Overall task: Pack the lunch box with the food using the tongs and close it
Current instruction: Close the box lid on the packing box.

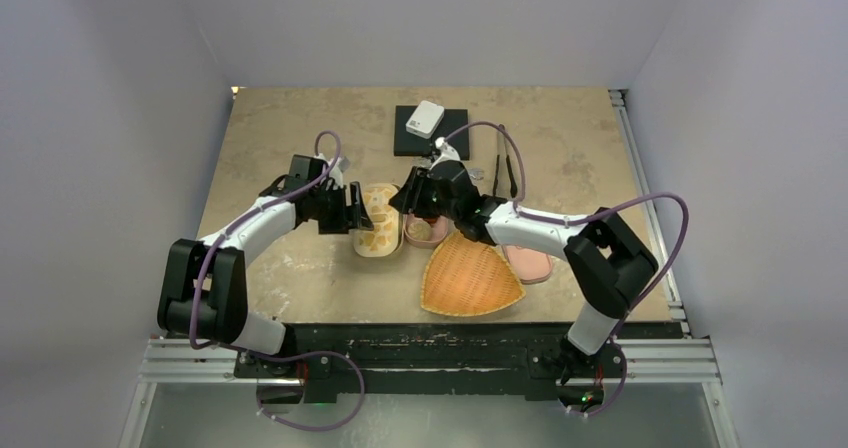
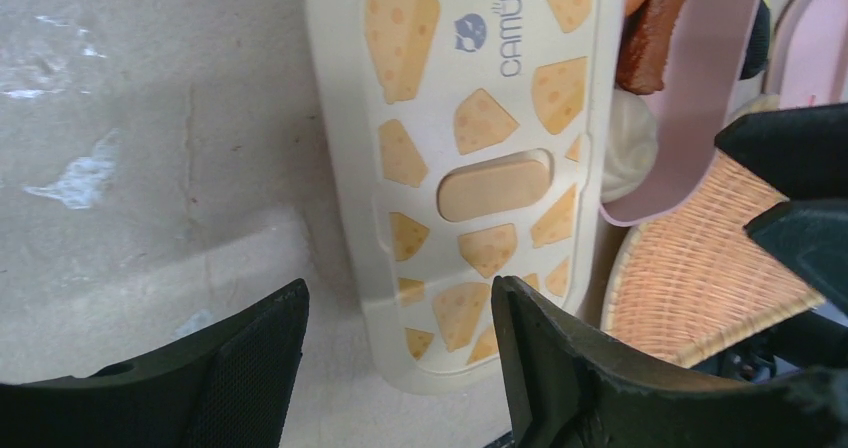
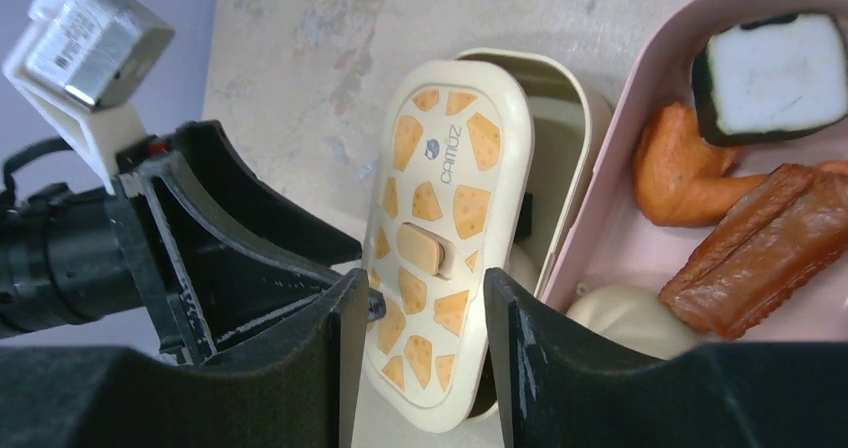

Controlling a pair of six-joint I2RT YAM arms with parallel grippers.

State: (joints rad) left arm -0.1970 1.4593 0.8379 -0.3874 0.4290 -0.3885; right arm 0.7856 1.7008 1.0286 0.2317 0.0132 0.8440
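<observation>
At the near edge of the table, just beyond the arm bases, the wicker tray lies bare with the pink lid tucked beside it under the right arm. Moving in, both arms meet over the boxes. The left gripper has its fingers spread wide, straddling the near end of the cheese-print lid. The right gripper has its fingers partly apart with that same lid showing in the gap, and I can't tell whether the pads touch its edges. The lid sits askew on the cream box, not seated. The danger is a squeeze on one end that skids or tips it into the pink lunch box right alongside. The two grippers are also close enough to knock each other. The right wrist view gives what the top camera hides beneath the arms: a bun, a sausage, an orange piece and the black-and-white piece, all inside the pink box. Only the top view shows the far side, where the tongs lie on the table beside the black pad, well apart from either gripper
</observation>
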